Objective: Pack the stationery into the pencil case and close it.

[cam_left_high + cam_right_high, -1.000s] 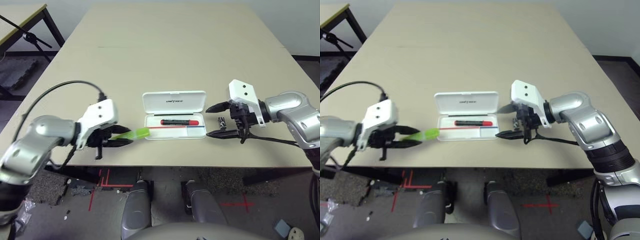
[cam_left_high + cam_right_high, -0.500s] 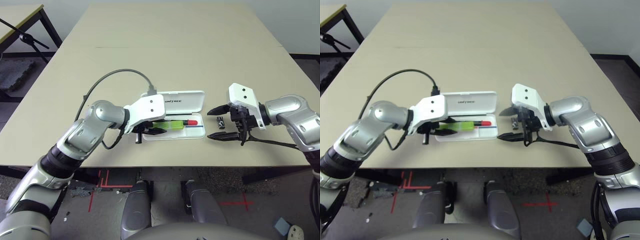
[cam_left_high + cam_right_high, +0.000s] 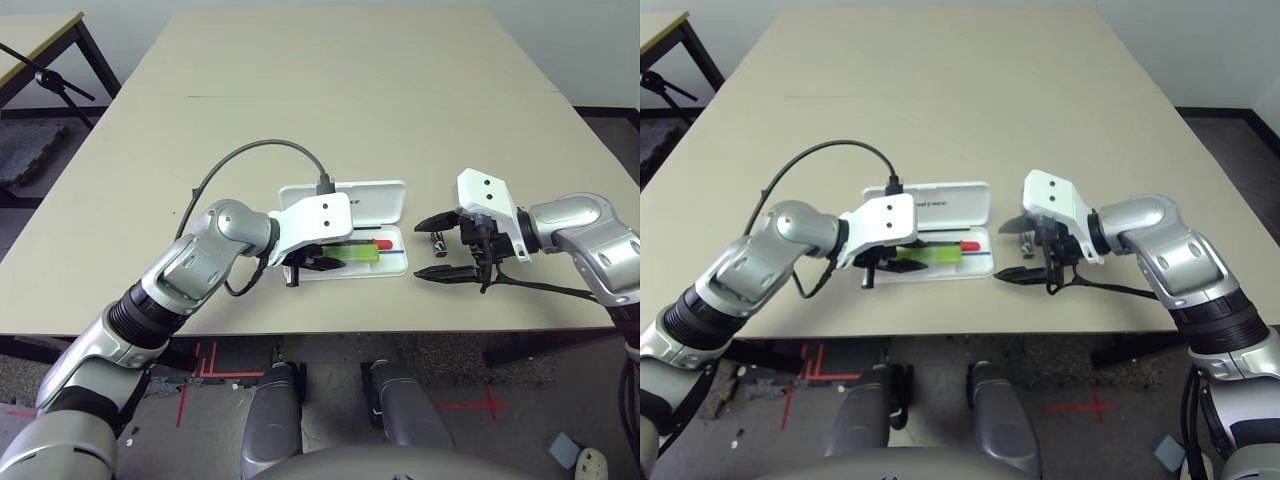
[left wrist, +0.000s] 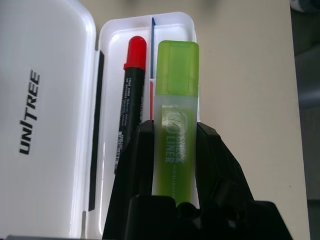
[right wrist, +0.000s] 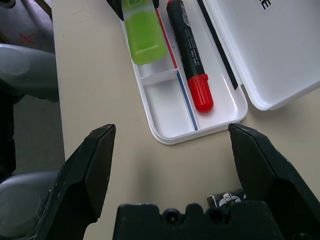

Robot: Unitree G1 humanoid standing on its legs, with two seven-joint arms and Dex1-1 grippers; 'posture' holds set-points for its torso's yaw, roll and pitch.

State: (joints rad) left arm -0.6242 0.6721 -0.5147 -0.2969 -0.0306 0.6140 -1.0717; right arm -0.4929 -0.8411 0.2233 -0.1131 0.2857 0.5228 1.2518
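Your left claw [image 4: 172,150] is clamped on the lime-green highlighter [image 4: 176,115], gripping its barrel at the rear so the capped end sticks out ahead over the tray of the pencil case [image 3: 395,262]. The red marker [image 4: 131,100] lies in the tray just beside the highlighter, on the lid side of your claw. The highlighter looks light, stiff and smooth, so it likely slides if you loosen early; lower it flat before letting go. Room is tight: the marker on one side, the tray's outer rim on the other. Your right claw [image 5: 172,165] hangs with its fingers spread wide, empty, the case's short end just ahead and the tiny black-and-silver piece [image 3: 439,242] close between its fingers; pinch that across its width. Bare surface [image 3: 350,90] stretches well beyond both claws.
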